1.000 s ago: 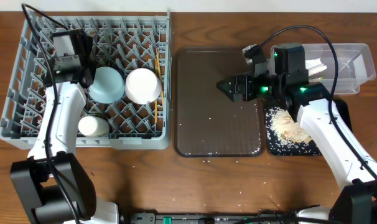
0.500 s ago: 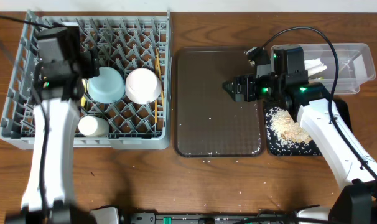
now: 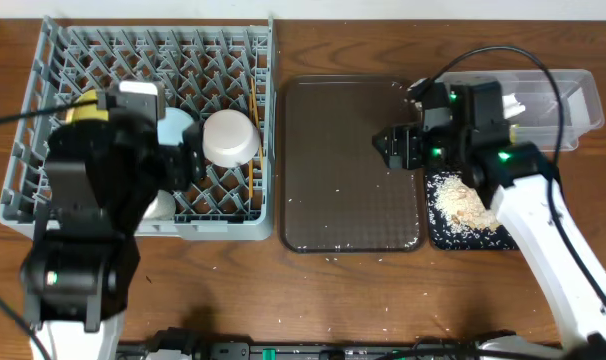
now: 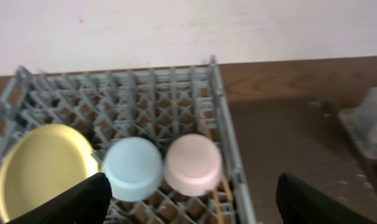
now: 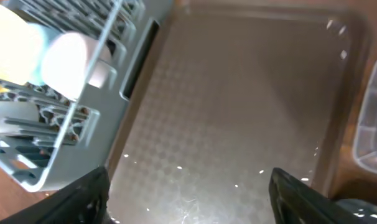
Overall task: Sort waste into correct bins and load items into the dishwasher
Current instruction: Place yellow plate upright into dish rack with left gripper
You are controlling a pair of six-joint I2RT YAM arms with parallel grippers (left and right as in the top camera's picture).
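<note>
Yellow plate [image 4: 42, 168], light blue bowl [image 4: 134, 168] and white bowl [image 4: 193, 165] racked in the dishwasher [image 3: 213, 60], seemingly finishing off: hovering left gripper [image 4: 195, 202] and right gripper [image 5: 191, 202] spread wide and empty, next needing stray rice scraps [image 3: 403, 241] cleared off the brown tray [image 3: 343, 130].

Leaving open passage over the brown tray [image 3: 348, 170] in the middle. Crowding the middle of the grey rack [image 3: 183, 50] with yellow plate [image 4: 42, 171], blue bowl [image 4: 134, 168] and white bowl [image 3: 230, 137]; keeping far peg rows free. Hemming the right side with clear tub [image 3: 563, 100] and black tray [image 3: 453, 240].
</note>
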